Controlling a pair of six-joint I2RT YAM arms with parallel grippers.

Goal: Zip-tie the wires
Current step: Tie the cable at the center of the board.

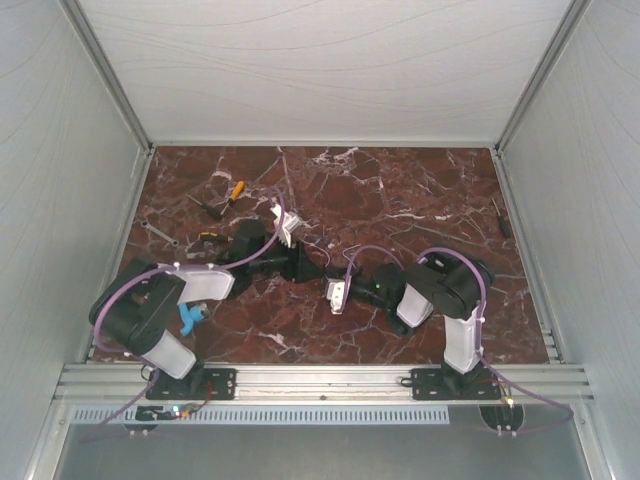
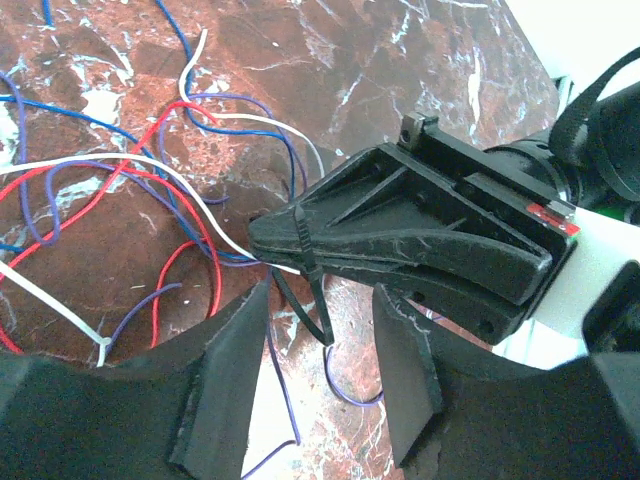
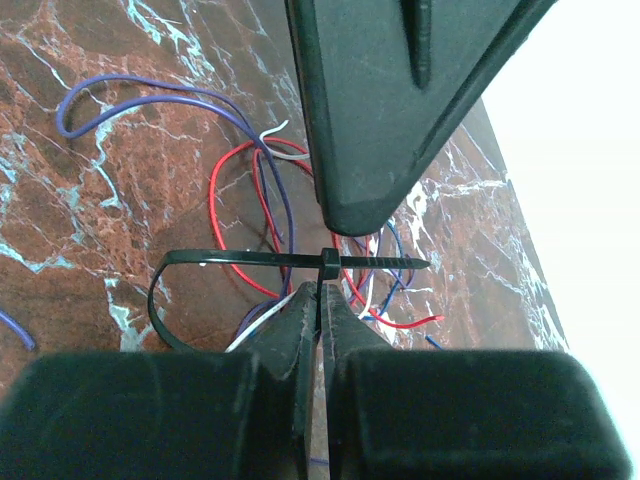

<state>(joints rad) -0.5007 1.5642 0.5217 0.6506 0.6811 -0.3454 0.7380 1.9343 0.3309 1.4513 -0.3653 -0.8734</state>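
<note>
Right gripper (image 3: 322, 300) has its fingers pressed together, pinching the black zip tie (image 3: 250, 258) over the wires (image 2: 130, 165). Left gripper (image 2: 322, 298) is alongside, fingers apart.

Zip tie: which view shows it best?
Right wrist: the zip tie shows its loop, head and tail, at the tips of the right gripper. Left wrist shows only part of its strap over those tips. Top external: too small to tell.

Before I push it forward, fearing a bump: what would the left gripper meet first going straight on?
The left gripper likely meets the black zip tie pinched by the right gripper, then that gripper's tip; depth unclear.
</note>
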